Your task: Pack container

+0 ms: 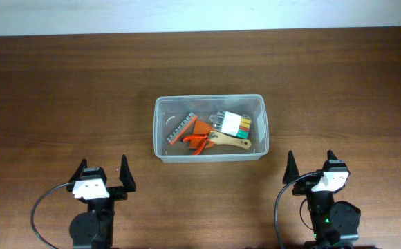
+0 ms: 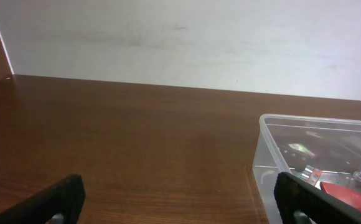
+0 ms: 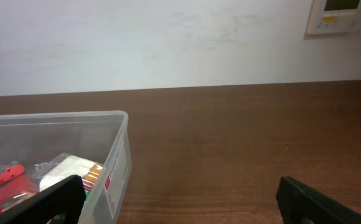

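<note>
The clear plastic container point(image 1: 160, 130) sits mid-table and holds several small tools: orange-handled pliers point(image 1: 199, 143), a wooden-handled tool point(image 1: 234, 142), a grey toothed strip point(image 1: 182, 128) and a pack of coloured bits point(image 1: 231, 123). My left gripper point(image 1: 104, 177) is open and empty at the near left, well short of the container. My right gripper point(image 1: 311, 168) is open and empty at the near right. The container's corner shows in the left wrist view point(image 2: 274, 134) and in the right wrist view point(image 3: 115, 149).
The brown wooden table point(image 1: 62, 90) ends at a white wall along the far edge. A white wall panel point(image 3: 345, 15) shows at the top right of the right wrist view. Nothing else lies on the table.
</note>
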